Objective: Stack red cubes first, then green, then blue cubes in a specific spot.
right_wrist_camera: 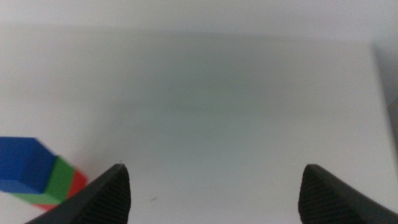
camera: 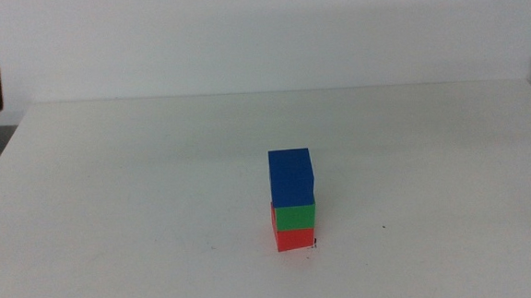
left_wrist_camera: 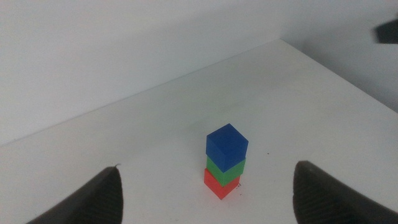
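Spread wide and holding nothing, left gripper (left_wrist_camera: 206, 193) drawn back from small matte dark-blue cube (camera: 292, 178), which sits a little skewed atop small matte green cube (camera: 296, 217), itself resting on small matte bright-red cube (camera: 296, 239) on plain white tabletop (camera: 139, 194), a tiny black tick at the red cube's corner. Likewise gaping and empty, right gripper (right_wrist_camera: 214, 193) off to one side of the stack, well apart. Only bare white surface between either claw and the tower.
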{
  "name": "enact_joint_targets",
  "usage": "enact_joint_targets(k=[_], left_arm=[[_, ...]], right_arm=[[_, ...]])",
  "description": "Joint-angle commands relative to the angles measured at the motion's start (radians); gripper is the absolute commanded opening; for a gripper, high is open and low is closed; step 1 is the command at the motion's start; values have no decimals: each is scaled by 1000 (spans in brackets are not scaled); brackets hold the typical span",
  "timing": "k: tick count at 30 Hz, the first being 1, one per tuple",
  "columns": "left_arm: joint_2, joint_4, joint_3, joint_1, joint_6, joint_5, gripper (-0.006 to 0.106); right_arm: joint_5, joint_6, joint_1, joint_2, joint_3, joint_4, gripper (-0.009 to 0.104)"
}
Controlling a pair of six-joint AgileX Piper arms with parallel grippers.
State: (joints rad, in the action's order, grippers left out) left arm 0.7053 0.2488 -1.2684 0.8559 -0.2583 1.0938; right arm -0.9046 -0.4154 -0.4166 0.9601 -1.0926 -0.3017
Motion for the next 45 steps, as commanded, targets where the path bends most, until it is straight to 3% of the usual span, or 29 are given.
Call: enact_joint_targets(k=[1,6,9,25,28,31,37,45], left_arm=[[-3,4,1,2,-1,-13,94],[-3,4,1,2,-1,-13,94],[-3,4,1,2,-1,-13,94],[-6,22,28,-31,-1,-91,94],[-41,-43,141,-117,-1,-242,94],[-111,-157,310,-237,-1,-373,94],[-328,-182,691,-515,-1,-584,94],[-592,-235,1049,-774,-1,-770,94]], right_arm=[[121,152,129,-148,117,95,93],[175,391,297,-259,218,333,93],[172,387,298,-261,221,357,93],[168,383,298,-261,223,380,93],[193,383,298,-271,262,393,93],[334,383,298,-345,388,393,93],[598,383,298,-544,708,326,93],[645,383,368,-857,985,328,93]])
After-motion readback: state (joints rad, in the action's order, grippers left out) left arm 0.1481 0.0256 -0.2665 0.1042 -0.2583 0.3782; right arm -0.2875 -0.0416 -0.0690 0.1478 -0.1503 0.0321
